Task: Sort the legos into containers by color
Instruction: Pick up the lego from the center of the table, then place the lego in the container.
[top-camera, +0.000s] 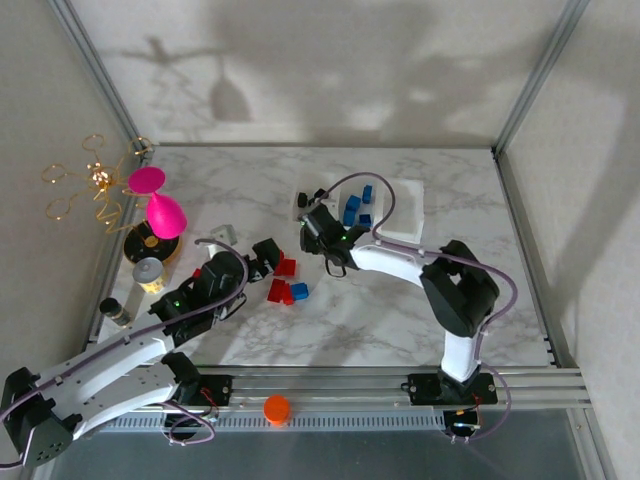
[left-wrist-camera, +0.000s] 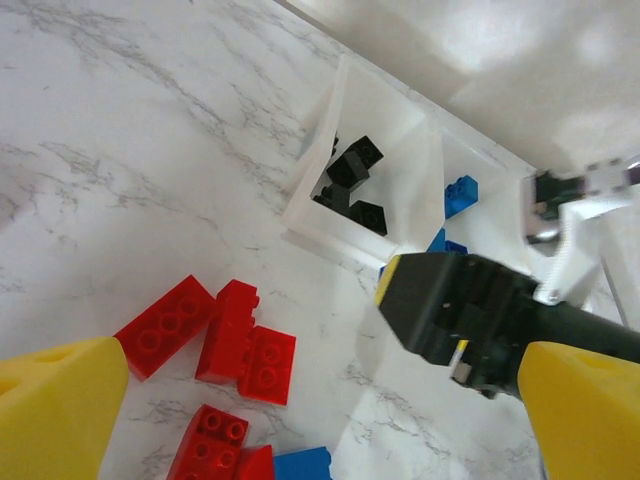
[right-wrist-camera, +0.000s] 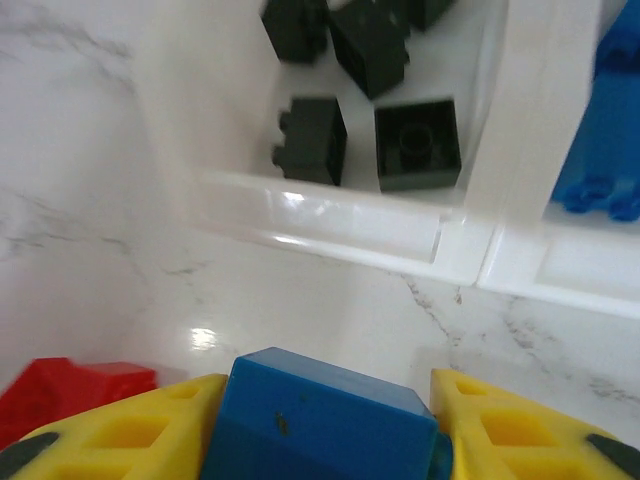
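You're seeing red legos (top-camera: 283, 282) lying mid-surface (top-camera: 400, 320), blue legos (top-camera: 356, 208) sitting inside a white container (top-camera: 405, 208) nearer the far edge.

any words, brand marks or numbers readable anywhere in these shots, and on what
No text can be read in any view.
red bricks: studs sharp enough to see, no mark legible.
black bricks: no lettering visible.
blue brick: plain face, blurred.
grey canister, orange cap: too small to tell.
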